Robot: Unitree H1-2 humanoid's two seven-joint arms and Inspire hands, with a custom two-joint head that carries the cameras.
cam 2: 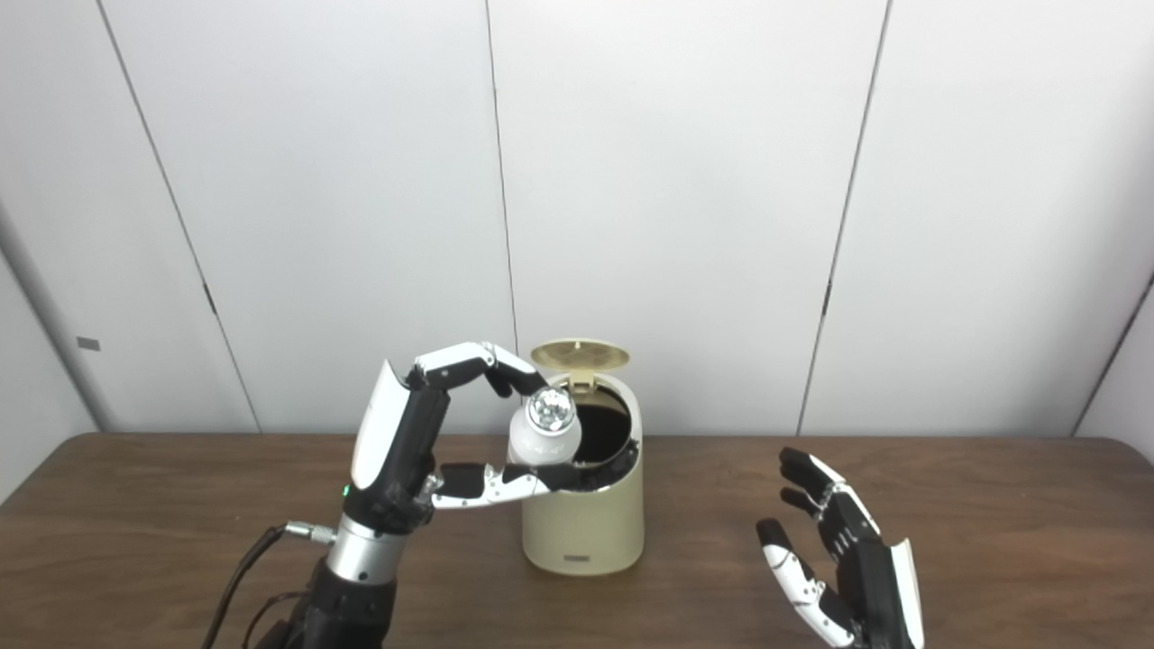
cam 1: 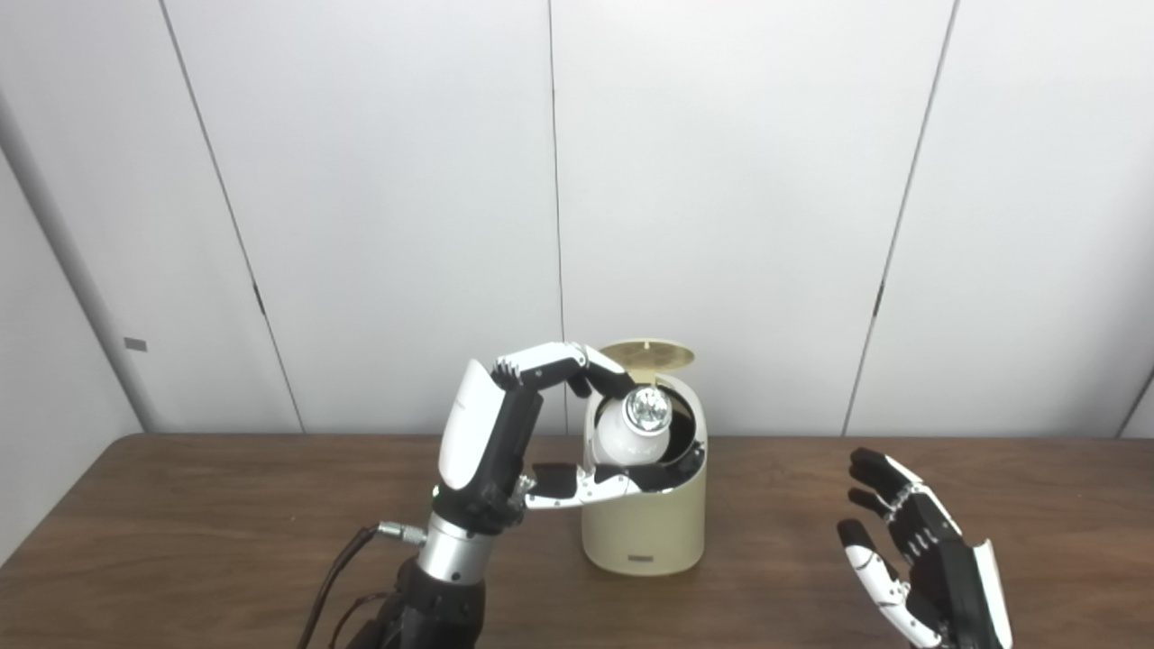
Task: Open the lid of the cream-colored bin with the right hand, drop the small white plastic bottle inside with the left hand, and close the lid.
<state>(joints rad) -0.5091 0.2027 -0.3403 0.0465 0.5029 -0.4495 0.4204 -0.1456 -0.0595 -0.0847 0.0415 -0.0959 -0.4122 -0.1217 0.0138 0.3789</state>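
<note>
The left hand (cam 1: 505,433) holds the bottle (cam 1: 631,428) right over the mouth of the bin (cam 1: 642,523). Its fingers curl over the top of the bottle and its thumb sits under it, so the hand is clamped on the bottle. The bottle lies tipped on its side. Its shiny end faces us and a little up, and its long way runs from front to back over the hole.

The bottle looks small, light and stiff, with a smooth skin that could slip. The round middle is the best place to hold it, and that is where the hand has it.

The lid (cam 1: 647,354) stands up at the back, open. The right hand (cam 1: 920,559) waits well off to the side above the table (cam 1: 180,523), fingers spread, holding nothing.
</note>
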